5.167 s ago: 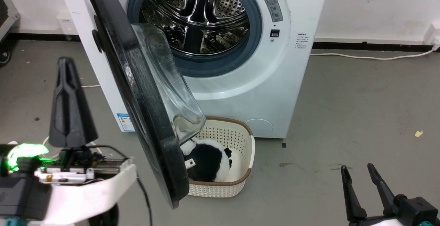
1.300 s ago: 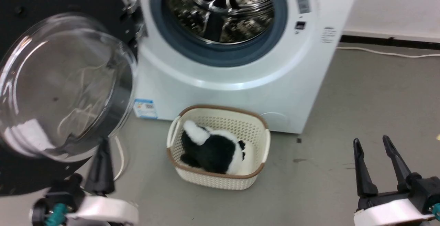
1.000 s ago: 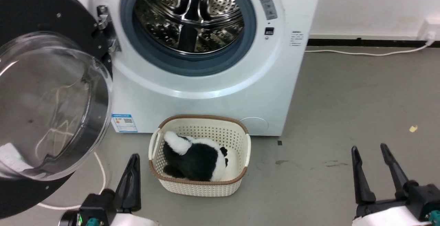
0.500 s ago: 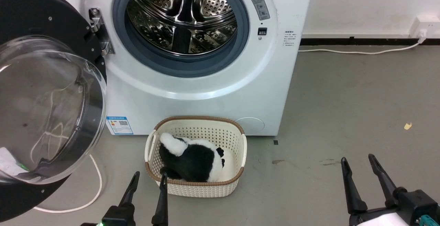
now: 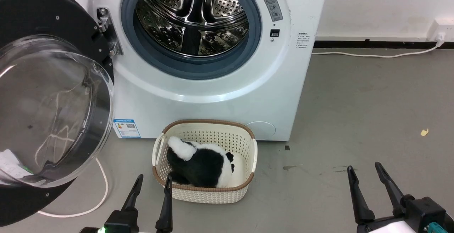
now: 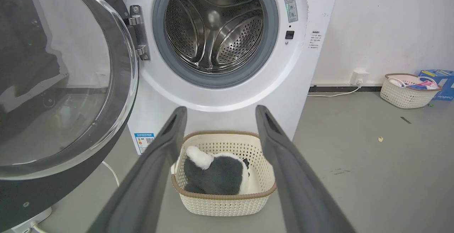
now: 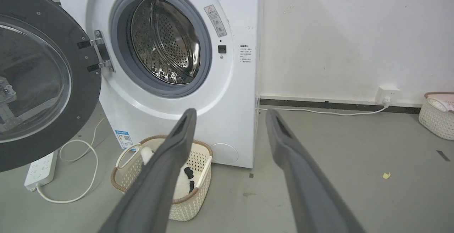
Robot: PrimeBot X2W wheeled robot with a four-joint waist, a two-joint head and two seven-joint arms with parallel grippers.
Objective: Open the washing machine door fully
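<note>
Nearest on the grey floor [image 5: 337, 119] sits a cream woven basket [image 5: 209, 196] with a black-and-white plush toy [image 5: 204, 167] inside, just in front of the washing machine [image 5: 212, 109]. To its left a white cable [image 5: 101, 194] loops across the floor beneath the washing machine door [image 5: 49, 98] and runs to a power strip [image 7: 39, 169]. The door is swung wide to the machine's left on its metal hinge [image 5: 108, 31], glass bowl facing outward, so the steel drum [image 5: 193, 16] stands fully exposed — nothing lies across the opening. Further back are a wall socket [image 5: 439, 31] with a cord along the skirting, and a second basket [image 6: 408, 93] by the wall.

Both arms sit low, fingers pointing toward the machine. The left gripper [image 5: 154, 177] is spread and empty, with the basket ahead between its fingers. The right gripper [image 5: 364, 166] is likewise spread and empty, well to the right over bare floor.

Earlier the left fingers were pressed together — now they stand apart. Five seconds back the door stood edge-on, half open, in front of the basket.
</note>
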